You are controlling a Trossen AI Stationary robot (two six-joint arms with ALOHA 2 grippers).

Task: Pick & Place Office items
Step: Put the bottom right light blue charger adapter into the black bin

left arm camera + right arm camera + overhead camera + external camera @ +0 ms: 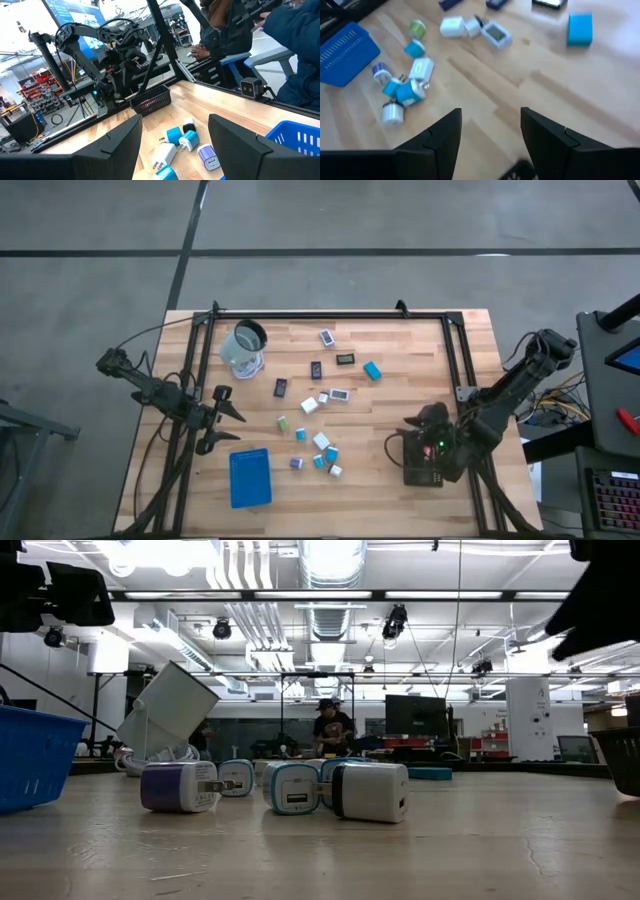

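Closest in the low view, the white block [370, 791] among blocks scattered mid-desk [400, 470] looks light, rigid and slick, best pinched across flat sides; left hand [228, 414] and right hand [490, 130] both hang apart, empty.

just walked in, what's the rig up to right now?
Nothing is held yet. About twenty small office items lie loose across the wooden table. The left pincer is open beside the blue tray; the right pincer is open above the black tray. A clear cup sits at the far left.
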